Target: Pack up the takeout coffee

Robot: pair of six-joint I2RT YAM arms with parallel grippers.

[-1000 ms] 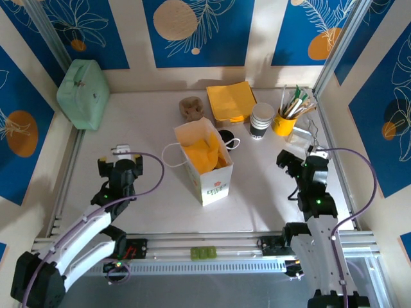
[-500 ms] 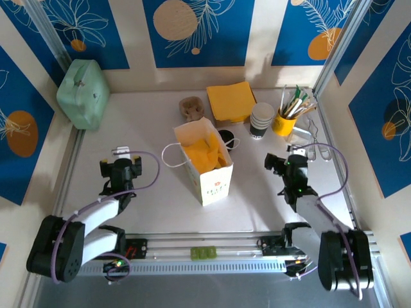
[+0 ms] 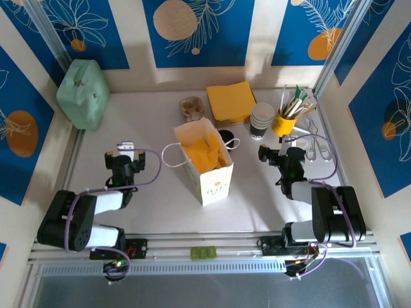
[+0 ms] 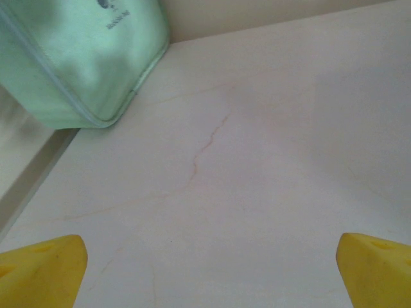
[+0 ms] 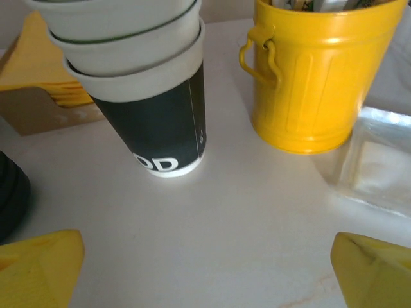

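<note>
Opening reach of packing: left hand and right hand spread wide, holding nothing, low over the counter; takeout coffee upright just behind the open paper bag, probably calling for the right hand to close around it.

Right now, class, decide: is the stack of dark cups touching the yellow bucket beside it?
Apart. The right wrist view shows bare table between the stack of dark cups and the yellow bucket.

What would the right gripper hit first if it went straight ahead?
Probably the stack of dark white-rimmed paper cups, just left of centre; the yellow ribbed bucket stands close on the right. Depth unclear.
</note>
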